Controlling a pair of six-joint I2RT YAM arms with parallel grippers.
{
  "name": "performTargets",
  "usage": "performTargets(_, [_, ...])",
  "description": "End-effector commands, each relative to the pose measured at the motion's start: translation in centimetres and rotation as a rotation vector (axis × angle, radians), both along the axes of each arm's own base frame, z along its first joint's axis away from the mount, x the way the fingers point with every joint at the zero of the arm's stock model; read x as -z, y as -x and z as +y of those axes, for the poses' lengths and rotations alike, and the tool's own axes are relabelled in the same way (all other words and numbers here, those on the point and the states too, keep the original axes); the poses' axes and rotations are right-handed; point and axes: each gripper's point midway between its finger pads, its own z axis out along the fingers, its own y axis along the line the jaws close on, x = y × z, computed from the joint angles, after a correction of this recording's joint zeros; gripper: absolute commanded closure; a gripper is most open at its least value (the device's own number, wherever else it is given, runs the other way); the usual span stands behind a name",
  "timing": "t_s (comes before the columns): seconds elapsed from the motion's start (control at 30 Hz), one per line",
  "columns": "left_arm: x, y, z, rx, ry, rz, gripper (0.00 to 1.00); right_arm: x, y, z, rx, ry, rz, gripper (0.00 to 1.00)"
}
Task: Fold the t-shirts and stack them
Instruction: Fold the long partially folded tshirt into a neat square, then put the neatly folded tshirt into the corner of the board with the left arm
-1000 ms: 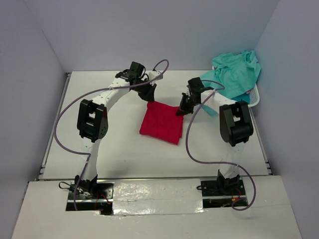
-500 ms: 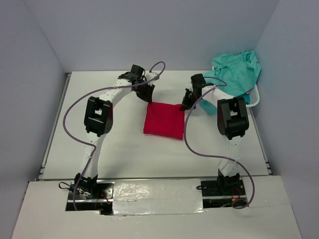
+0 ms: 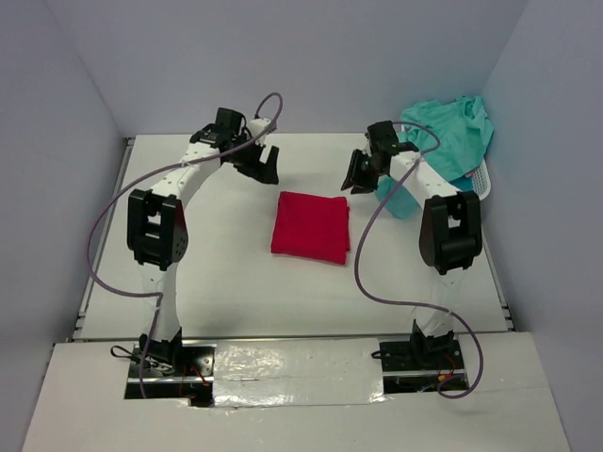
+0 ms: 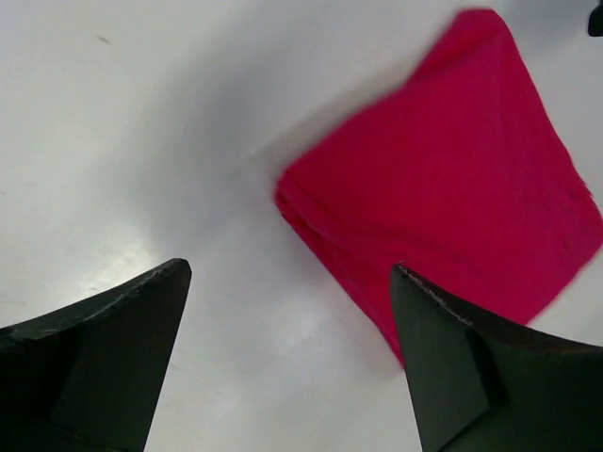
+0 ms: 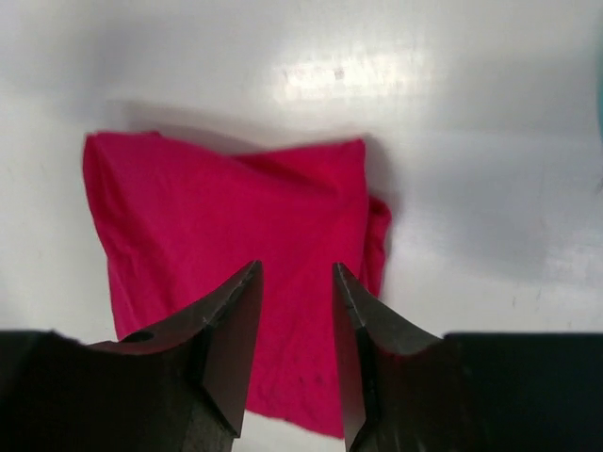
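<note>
Fingers (image 4: 104, 348) of the left gripper (image 4: 289, 273) stand wide apart, holding nothing — the right gripper (image 5: 295, 271) shows a narrow gap, also empty. Crimson t-shirt (image 3: 311, 227) lies folded square on the table (image 3: 217, 273), touching neither; a teal t-shirt is heaped over the far-right basket (image 3: 482, 186).

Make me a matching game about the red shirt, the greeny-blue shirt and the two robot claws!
Things: 1 folded crimson red cloth shirt; 2 crumpled mint-teal cloth shirt; 3 left gripper; 4 right gripper.
States: A narrow gap, empty; B heaped over the white plastic basket; C spread wide, empty; D flat on the white table.
Pairs: 1-D, 2-B, 3-C, 4-A.
</note>
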Motion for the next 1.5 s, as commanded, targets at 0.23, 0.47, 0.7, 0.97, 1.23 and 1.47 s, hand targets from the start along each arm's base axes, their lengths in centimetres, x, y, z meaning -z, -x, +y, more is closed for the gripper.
performTargets(0.23, [5.7,9.6,-4.0,0.071,0.126,0.372,0.01,4.9,7.4,0.9,-0.039,-0.018,0.156,0.55])
performTargets(0.47, [10.1,11.2,-3.9,0.015,0.098,0.484,0.07,5.7,8.5,0.5,-0.027,-0.001,0.165,0.55])
performTargets(0.7, [11.7,12.9,-4.7,0.055,0.135,0.558,0.57,3.2,7.9,-0.8,-0.017,0.035,0.115,0.55])
performTargets(0.97, [11.8,12.0,-4.1,0.029,0.101,0.538,1.0,-1.1,7.7,-2.5,-0.001,0.043,0.025,0.54])
performTargets(1.23, [11.3,6.2,5.1,-0.083,-0.042,0.431,1.0,-5.2,7.5,-4.6,0.007,0.093,-0.061,0.54])
performTargets(1.47, [11.6,0.8,18.0,-0.219,-0.191,0.383,1.0,-6.8,7.4,-5.2,-0.017,0.132,-0.097,0.54])
